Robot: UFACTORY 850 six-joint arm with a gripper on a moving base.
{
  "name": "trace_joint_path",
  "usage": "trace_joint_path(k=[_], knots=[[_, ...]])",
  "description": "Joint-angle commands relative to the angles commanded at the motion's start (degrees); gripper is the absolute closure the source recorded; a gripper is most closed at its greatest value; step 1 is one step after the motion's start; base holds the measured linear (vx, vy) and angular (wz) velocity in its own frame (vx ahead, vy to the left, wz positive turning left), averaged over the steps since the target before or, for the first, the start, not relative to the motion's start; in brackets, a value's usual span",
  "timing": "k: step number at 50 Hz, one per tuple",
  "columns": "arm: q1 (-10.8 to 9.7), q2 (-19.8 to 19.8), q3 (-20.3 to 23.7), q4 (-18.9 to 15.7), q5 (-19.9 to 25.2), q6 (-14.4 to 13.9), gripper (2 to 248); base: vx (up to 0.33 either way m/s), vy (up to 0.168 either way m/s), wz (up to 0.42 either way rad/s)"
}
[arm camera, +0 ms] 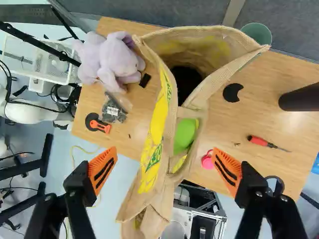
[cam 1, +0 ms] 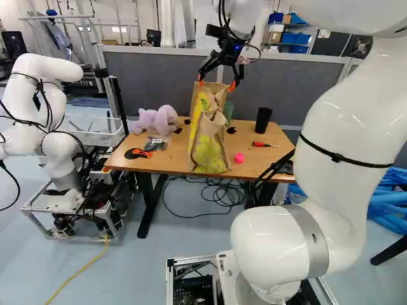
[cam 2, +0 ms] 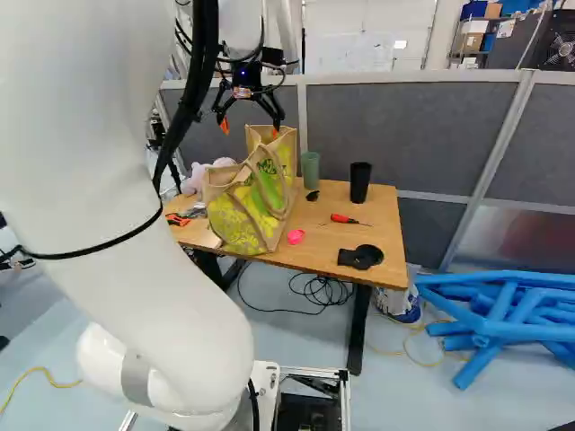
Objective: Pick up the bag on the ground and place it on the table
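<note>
The bag (cam 1: pixel 210 143) could tip off the table's (cam 2: pixel 318 250) near edge, because it stands so close to it. If my gripper (arm camera: pixel 165 160) snags a handle, it could drag the bag down. My two fingers are wide apart; the bag sits on the table, just under their gap.

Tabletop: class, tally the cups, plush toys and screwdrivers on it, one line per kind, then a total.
Cups: 2 (green cup, black cup)
Plush toys: 1 (lilac plush toy)
Screwdrivers: 1 (red screwdriver)
Total: 4
</note>
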Motion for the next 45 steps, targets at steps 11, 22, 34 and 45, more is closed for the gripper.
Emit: trace_joint_path(k=[11, 22, 34, 45], knots=[[0.0, 0.0, 0.0, 0.0, 0.0, 0.0, 3, -0.014, -0.001, -0.001], [0.0, 0.0, 0.0, 0.0, 0.0, 0.0, 3, -0.053, -0.002, -0.001], [0.0, 0.0, 0.0, 0.0, 0.0, 0.0, 3, -0.099, -0.004, -0.001], [0.0, 0.0, 0.0, 0.0, 0.0, 0.0, 3, -0.121, -0.002, 0.001]])
